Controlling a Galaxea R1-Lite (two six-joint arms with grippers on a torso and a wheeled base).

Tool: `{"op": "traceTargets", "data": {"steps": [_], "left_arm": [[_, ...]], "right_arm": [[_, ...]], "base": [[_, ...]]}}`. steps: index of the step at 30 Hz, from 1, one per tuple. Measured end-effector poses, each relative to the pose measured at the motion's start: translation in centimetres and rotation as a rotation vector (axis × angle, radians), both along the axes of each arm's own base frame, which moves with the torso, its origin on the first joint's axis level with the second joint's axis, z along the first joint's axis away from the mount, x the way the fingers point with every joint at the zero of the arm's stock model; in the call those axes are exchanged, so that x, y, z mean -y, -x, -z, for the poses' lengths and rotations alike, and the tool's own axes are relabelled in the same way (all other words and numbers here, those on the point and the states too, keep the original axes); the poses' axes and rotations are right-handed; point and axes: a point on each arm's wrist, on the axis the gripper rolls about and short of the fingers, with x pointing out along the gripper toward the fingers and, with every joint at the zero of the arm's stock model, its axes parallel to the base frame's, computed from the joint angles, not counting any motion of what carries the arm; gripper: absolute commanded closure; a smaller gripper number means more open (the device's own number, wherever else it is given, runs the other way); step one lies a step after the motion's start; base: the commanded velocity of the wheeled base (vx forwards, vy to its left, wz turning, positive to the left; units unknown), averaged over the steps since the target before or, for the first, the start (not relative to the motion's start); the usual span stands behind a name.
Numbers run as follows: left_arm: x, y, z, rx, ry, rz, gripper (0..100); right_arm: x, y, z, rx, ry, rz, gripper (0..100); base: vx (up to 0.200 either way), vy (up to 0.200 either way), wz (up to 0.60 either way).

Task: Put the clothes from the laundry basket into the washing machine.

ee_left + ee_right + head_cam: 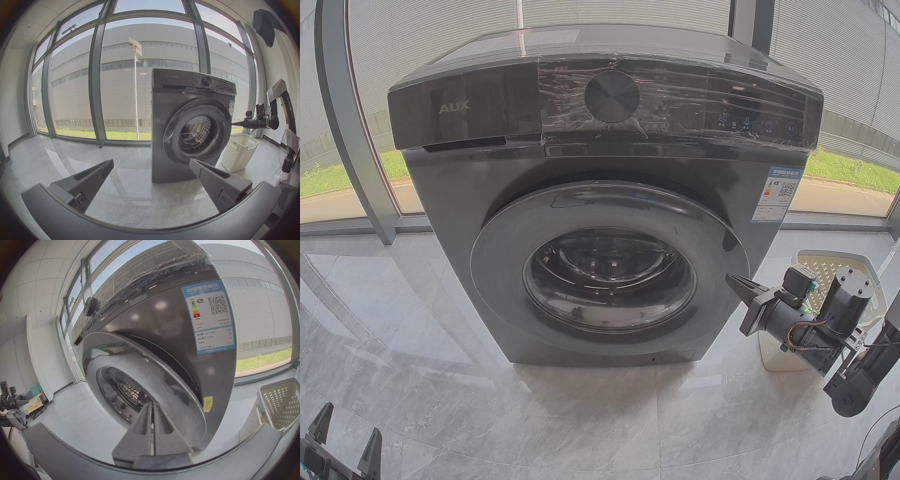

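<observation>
Left gripper [350,420] sat high over the floor [612,412], front-left of the washing machine [600,187] and well apart from it. Its fingers were spread wide and held nothing.

Right gripper [737,282] had its fingers pressed together with nothing between them. The tip lay at the right edge of the round door [609,269]; contact with the rim could not be confirmed.

The door was slightly ajar, its glass porthole covering the drum opening. The machine was dark grey, with a control dial [612,95] at the centre of the top panel. Clear film was wrapped over the panel's right portion. An energy label [777,195] was stuck to the upper right of the front face.

The laundry basket [831,262], cream with a perforated wall, stood on the floor just beside the machine's right side. In the head view the right arm crossed in front of it. The basket's contents could not be made out.

Surroundings were grey marble-pattern floor tiles and a glass window wall [337,125] with dark frames behind the machine. Outside were grass [850,172] and a grey building.
</observation>
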Motion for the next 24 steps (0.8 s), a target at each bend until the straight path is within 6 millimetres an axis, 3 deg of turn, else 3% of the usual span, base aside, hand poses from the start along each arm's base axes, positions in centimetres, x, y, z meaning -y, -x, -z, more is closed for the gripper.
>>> {"op": "traceTargets", "data": {"steps": [10, 21, 24], "left_arm": [[0.0, 0.0, 0.0, 0.0, -0.001, 0.001, 0], [0.0, 0.0, 0.0, 0.0, 0.0, 0.0, 0], [0.0, 0.0, 0.0, 0.0, 0.0, -0.001, 0]], "right_arm": [[0.1, 1.9, 1.2, -0.062, 0.04, -0.036, 100], [-0.4, 2.0, 0.6, -0.036, 0.029, -0.056, 100], [-0.7, 2.1, 0.3, -0.024, 0.022, -0.07, 100]], "base": [[0.0, 0.06, 0.0], [0.0, 0.0, 0.0], [0.2, 0.0, 0.0]]}}
